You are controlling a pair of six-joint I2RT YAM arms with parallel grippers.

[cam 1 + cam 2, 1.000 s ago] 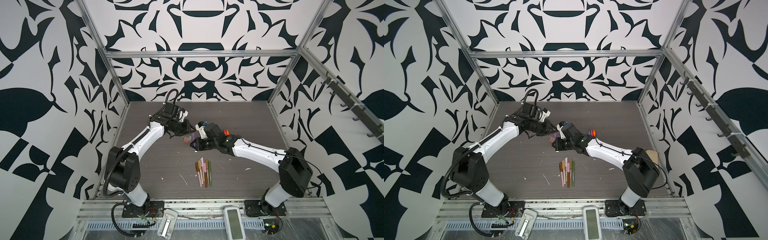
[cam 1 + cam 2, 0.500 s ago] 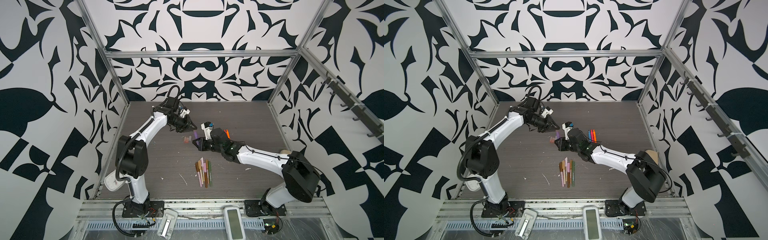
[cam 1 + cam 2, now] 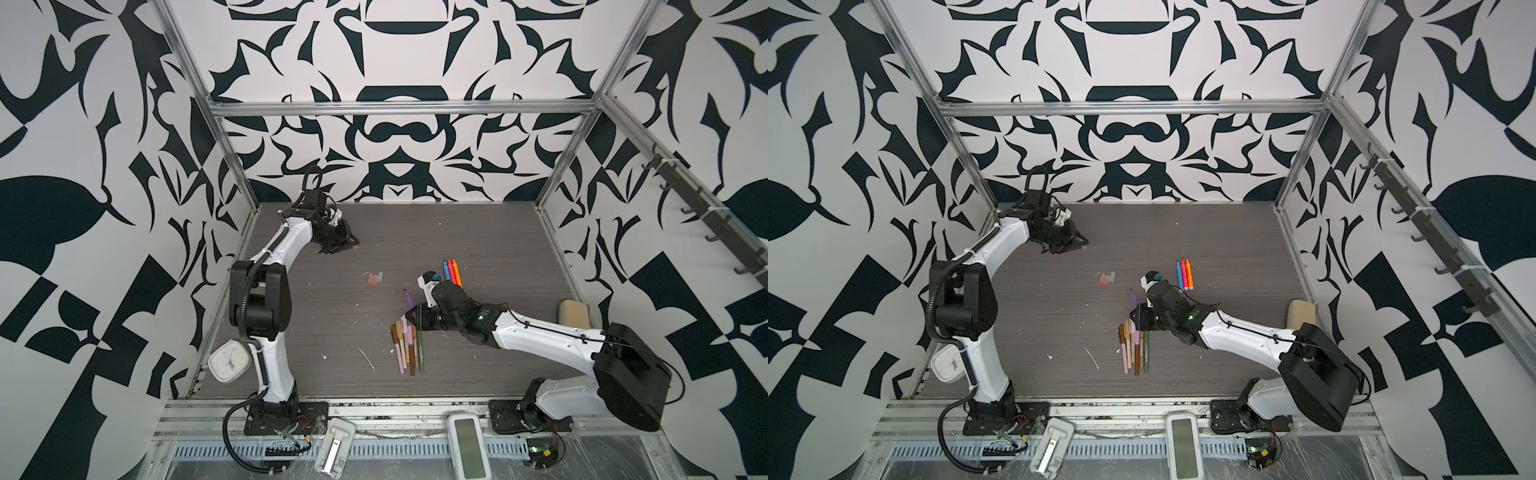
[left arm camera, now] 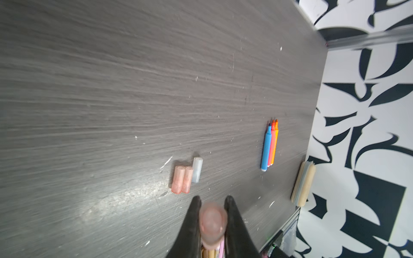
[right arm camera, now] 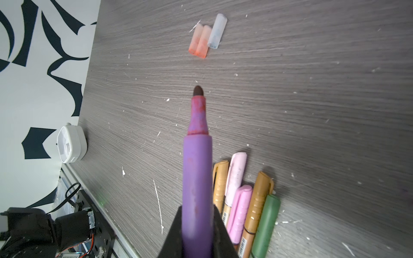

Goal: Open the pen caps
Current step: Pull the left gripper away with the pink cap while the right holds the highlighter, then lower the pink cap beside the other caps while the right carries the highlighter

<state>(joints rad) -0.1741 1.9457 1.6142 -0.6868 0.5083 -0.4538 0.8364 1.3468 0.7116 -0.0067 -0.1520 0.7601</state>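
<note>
Caps come first, on the far left. The left gripper (image 3: 351,245) hangs over the far-left part of the table (image 3: 478,232), clamped on a translucent pinkish cap (image 4: 212,223); the left wrist view shows it pinched between the two black fingers. Such a cap looks light, hard-walled and smooth, so I judge it would squirt out if squeezed near an end. A hold across its middle suits it.

Toward the centre lie three loose caps (image 3: 375,279): two orange-tinted ones touching side by side and a clearer one just beside them. They lie flat on the wood and would likely roll at a nudge.

Right of them the right gripper (image 3: 413,312) grasps the purple pen (image 5: 197,169) around its barrel, with the bare dark tip pointing toward the loose caps. The barrel seems stiff and light, and the felt tip is probably its only delicate part, so any hold belongs on the barrel.

Just on the near side of that gripper the slim pens (image 3: 409,347) lie packed together in brown, tan, pink and green, caps on. They look thin and slick. I would take one at mid-barrel and its clipped cap separately, then pull straight along the axis.

Farther right and farther back, the bright pens (image 3: 451,271), blue, red and orange, lie side by side with their tips bare.
</note>
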